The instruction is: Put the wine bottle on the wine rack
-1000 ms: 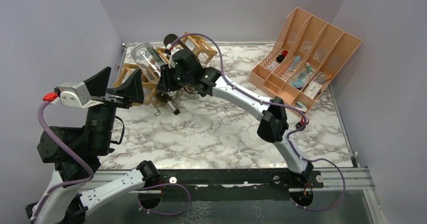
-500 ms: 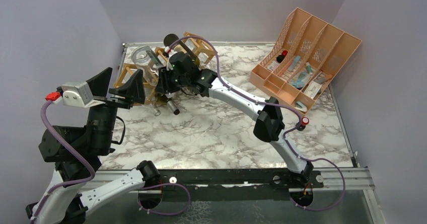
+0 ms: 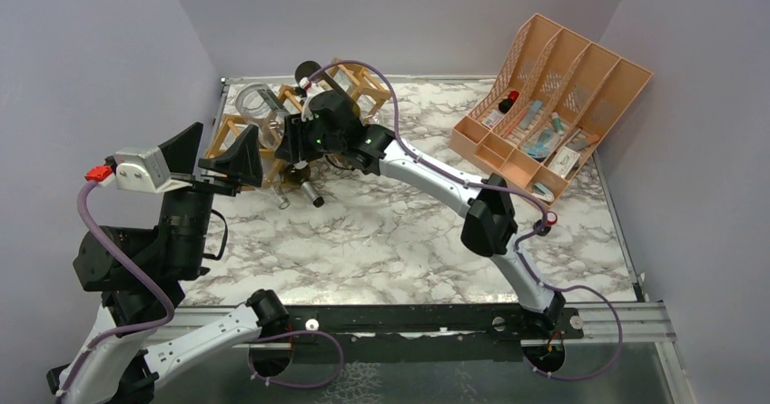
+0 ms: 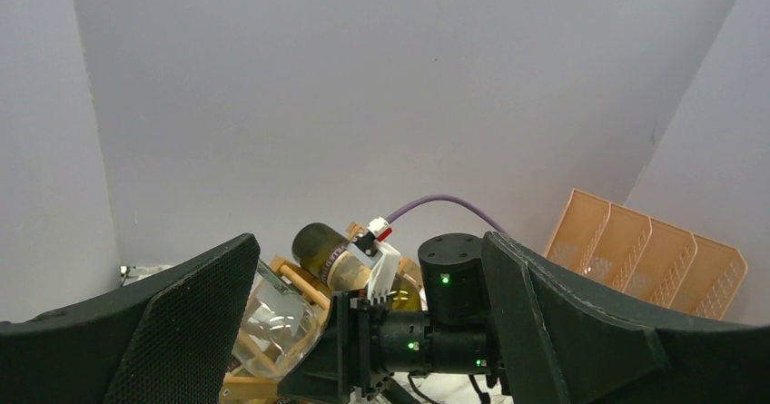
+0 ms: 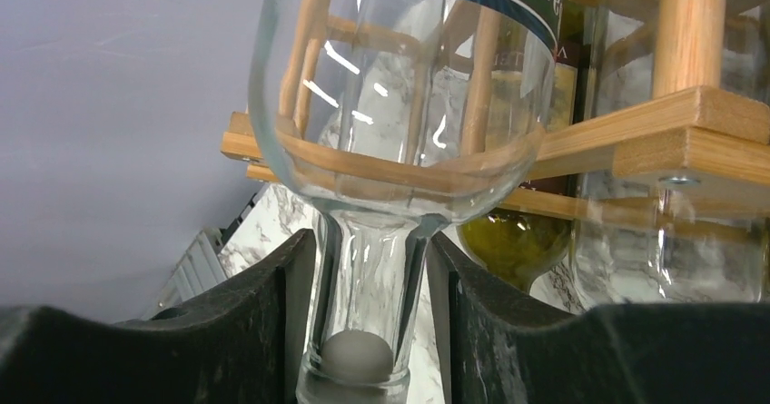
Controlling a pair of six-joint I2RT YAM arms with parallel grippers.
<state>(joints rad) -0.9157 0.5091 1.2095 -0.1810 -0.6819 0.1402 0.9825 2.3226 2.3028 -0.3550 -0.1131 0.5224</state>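
The clear wine bottle lies tilted with its body in a cell of the light wooden wine rack at the back left. My right gripper is opening around the bottle's neck. In the right wrist view the fingers stand loose on both sides of the neck, and the glass body sits among the rack's sticks. My left gripper is open and empty, raised just left of the rack. The left wrist view shows the clear bottle and the right gripper between my open left fingers.
A dark olive bottle lies in the rack's upper cell; an olive-green one sits beside the clear bottle, with necks poking out at table level. A peach file organizer stands at the back right. Walls close in on the rack.
My right gripper has pushed back and left, sliding the clear bottle deeper into the rack. The left arm has barely shifted.
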